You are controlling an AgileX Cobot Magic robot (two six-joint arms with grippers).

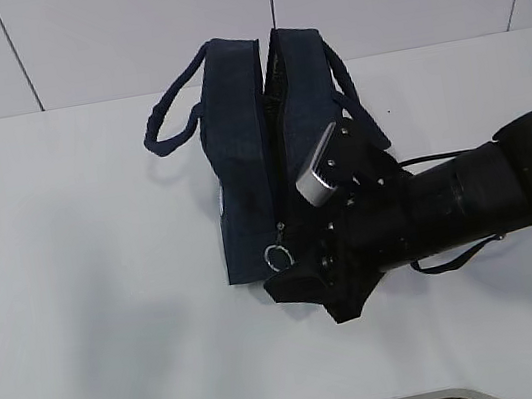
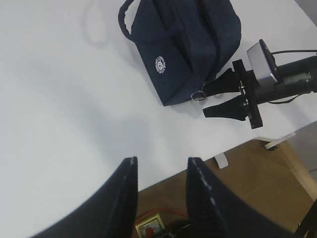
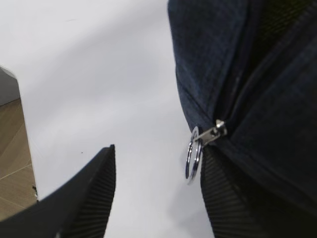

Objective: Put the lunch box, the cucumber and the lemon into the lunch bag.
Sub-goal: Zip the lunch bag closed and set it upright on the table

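Crowding lunch bag (image 1: 245, 162): right fingers (image 1: 306, 289) beside ring pull (image 1: 278, 256).

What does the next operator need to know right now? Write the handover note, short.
Left gripper: open, empty, hovering over bare table well clear of the bag.
Right gripper: open, holding nothing, at the near end of the lunch bag, one finger beside the zipper's ring pull.
Bag stands on the table, its zipper fully open.
Lunch box, cucumber and lemon: not in view; whether they are inside cannot be told.
Left: confirm the contents.
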